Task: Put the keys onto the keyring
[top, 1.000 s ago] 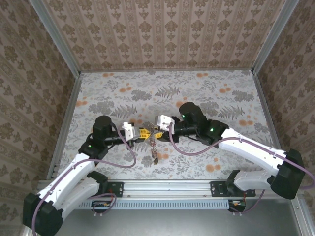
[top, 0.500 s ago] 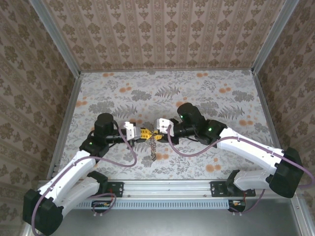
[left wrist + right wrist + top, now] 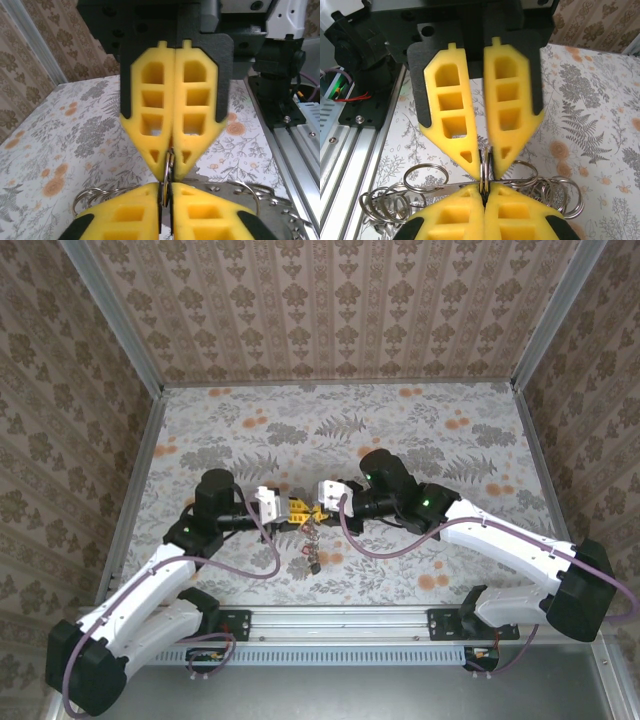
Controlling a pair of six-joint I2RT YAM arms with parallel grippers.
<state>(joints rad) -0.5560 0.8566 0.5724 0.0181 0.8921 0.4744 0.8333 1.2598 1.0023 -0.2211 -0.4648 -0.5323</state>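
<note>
Keyring (image 3: 168,169), thin bright metal seen edge-on, sits between both tip-to-tip grippers. Right gripper (image 3: 484,192) clamped shut on it; left gripper (image 3: 165,192) a crack apart, straddling its edge, contact unclear. Reads as a hand-over mid-threading; next needs left pinching without twisting it. Round wire loops (image 3: 425,177) just below the tips; floral bench (image 3: 420,430) underneath.

- White shells on the left arm (image 3: 140,590) and the right arm (image 3: 500,537), broken up by rounded black joints.
- Small green light (image 3: 428,503) glowing on a black joint of the right arm.
- Purple-grey cable (image 3: 274,558) looping loose outside each arm.
- Black mounting plates (image 3: 232,621) at the foot, dotted with screws.
- White block (image 3: 266,502) at each wrist.
- Yellow fingers (image 3: 451,113), pointed at the tip, pierced by rectangular cut-outs.
- Flat black backing plates (image 3: 417,85) behind the yellow.
</note>
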